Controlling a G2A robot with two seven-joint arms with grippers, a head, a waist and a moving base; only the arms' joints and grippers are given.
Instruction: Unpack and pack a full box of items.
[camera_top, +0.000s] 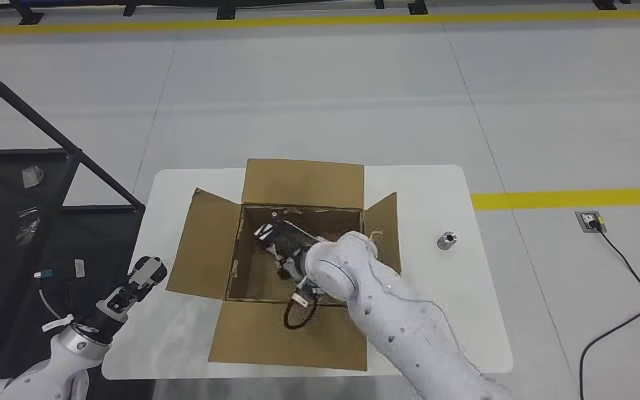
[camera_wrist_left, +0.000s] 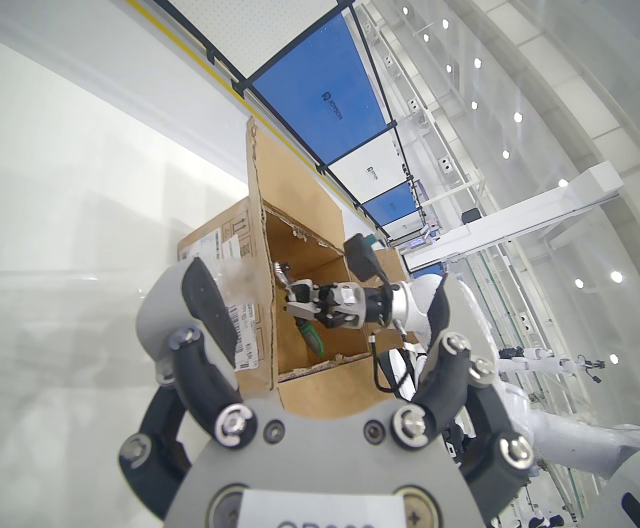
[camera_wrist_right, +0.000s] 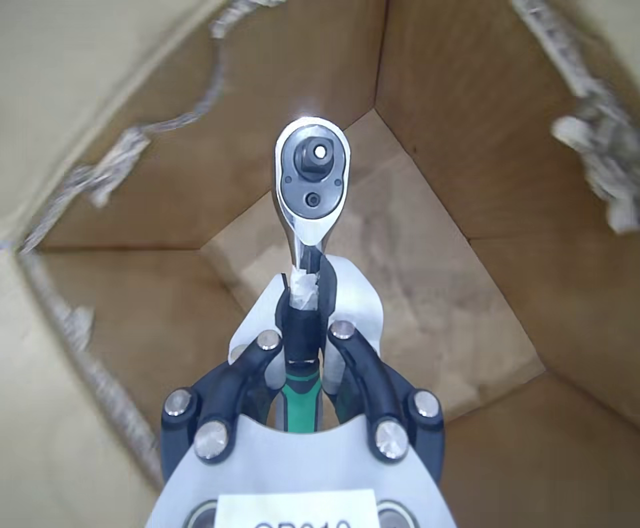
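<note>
- Cardboard box (camera_top: 300, 185), flaps splayed, mid-table.
- Left gripper (camera_top: 148, 270) released, beside the box, farther off.
- Right gripper (camera_wrist_right: 305, 300) inside the box, clenched on the ratchet wrench (camera_wrist_right: 311, 170).
- Its long axis runs crosswise to the jaws, head out one side, handle out the other.

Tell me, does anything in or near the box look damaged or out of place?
The box has ragged, torn paper along its flap edges. A small metal piece lies alone on the table outside the box. The ratchet in the right hand sits straight.
</note>
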